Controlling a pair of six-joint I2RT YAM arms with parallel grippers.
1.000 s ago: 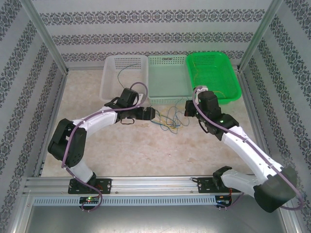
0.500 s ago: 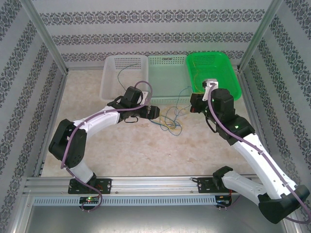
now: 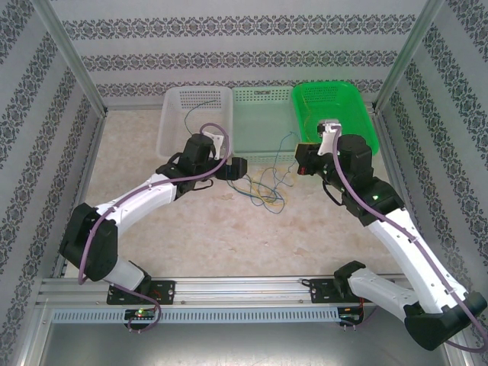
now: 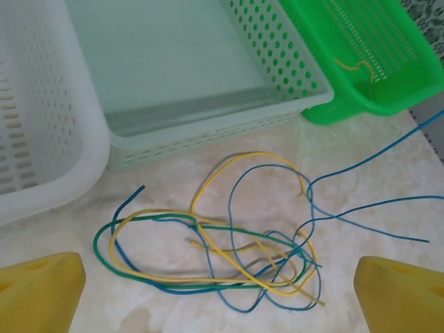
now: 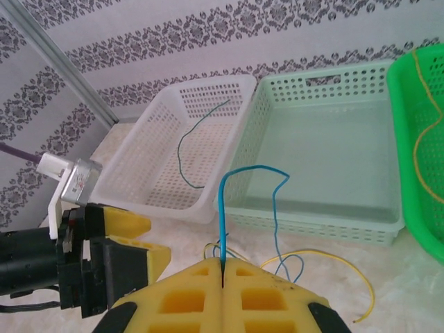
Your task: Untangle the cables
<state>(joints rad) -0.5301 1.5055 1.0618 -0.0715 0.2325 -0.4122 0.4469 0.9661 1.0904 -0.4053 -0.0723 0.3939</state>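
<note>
A tangle of thin yellow, blue and green cables lies on the table in front of the baskets; up close the loops cross one another. My left gripper hovers just left of the tangle, and its yellow fingertips stand wide open on either side of the tangle. My right gripper is raised to the right of the tangle. It is shut on one blue cable, which rises from the closed pads, arches over and drops back to the pile.
Three baskets stand in a row at the back: white, pale green and bright green. A dark green cable lies in the white one, a yellow cable in the bright green one. Metal frame posts stand on both sides.
My right gripper has risen and swung toward the green basket, drawing the blue cable up. My left gripper has risen and opened slightly wider.
</note>
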